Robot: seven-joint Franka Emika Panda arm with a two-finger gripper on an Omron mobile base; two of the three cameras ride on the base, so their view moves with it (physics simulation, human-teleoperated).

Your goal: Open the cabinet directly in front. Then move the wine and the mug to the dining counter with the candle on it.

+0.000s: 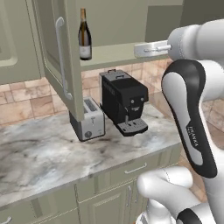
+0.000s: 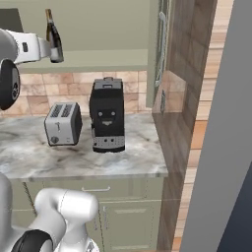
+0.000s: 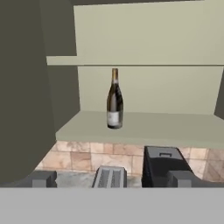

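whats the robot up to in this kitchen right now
The white arm is reaching up toward the open sage-green wall cabinet, whose doors are swung wide. The wine bottle stands upright on the bottom shelf, and the gripper faces it with its fingers spread open, holding nothing and well short of the bottle. Below, a toaster and a black coffee machine sit on the marble worktop.

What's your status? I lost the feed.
Gripper open, empty. Cabinet doors open; wine upright on lower shelf, ahead. Nothing between.
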